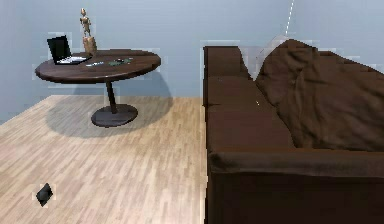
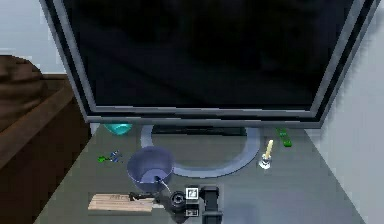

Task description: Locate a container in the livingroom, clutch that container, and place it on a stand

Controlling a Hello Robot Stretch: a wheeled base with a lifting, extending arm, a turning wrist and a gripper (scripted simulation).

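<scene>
A living room in a home is shown. A dark brown sofa point(image 1: 250, 120) is set on a pale wood floor point(image 1: 130, 160) near a round dark surface point(image 1: 135, 66) bearing a statuette point(image 1: 88, 30). A large television point(image 2: 205, 55) is stood on a grey surface point(image 2: 300, 190).

The television point(image 2: 210, 50) runs off frame at top for us. A teal thing point(image 2: 120, 129) sits half hidden under its bottom edge; the green bit point(image 2: 285, 139) just below that edge is too tiny to name. We can't tell whether the gripper point(image 2: 163, 190) holds anything.
</scene>
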